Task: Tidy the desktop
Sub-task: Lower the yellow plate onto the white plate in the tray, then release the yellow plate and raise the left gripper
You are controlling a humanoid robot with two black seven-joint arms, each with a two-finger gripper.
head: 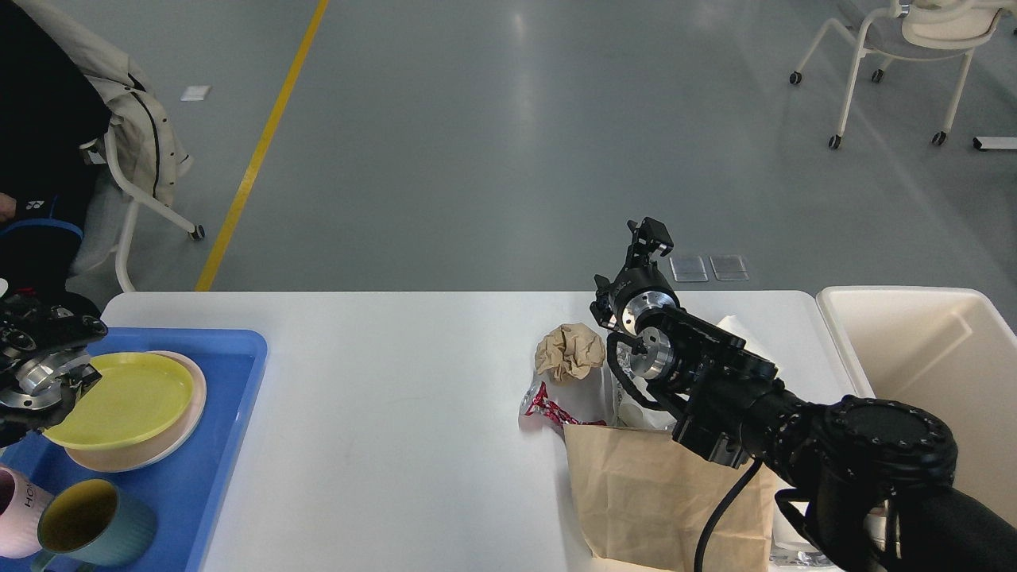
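Note:
The white desktop [397,381] carries litter on its right half: a crumpled brown paper ball [570,352], a red wrapper [545,410] and a flat brown paper bag [651,492]. At the far left, a yellow plate [123,397] lies on a pink plate [181,429] in the blue tray [226,445]. My left gripper [73,381] grips the yellow plate's left rim. My right gripper [649,236] is raised over the table's far edge, above the litter; its fingers are too small and dark to tell apart.
A cream bin [922,357] stands off the table's right end. A teal mug with a yellow inside [95,524] and a pink mug [14,508] sit at the tray's front. White paper [735,326] lies behind my right arm. Chairs stand on the floor beyond.

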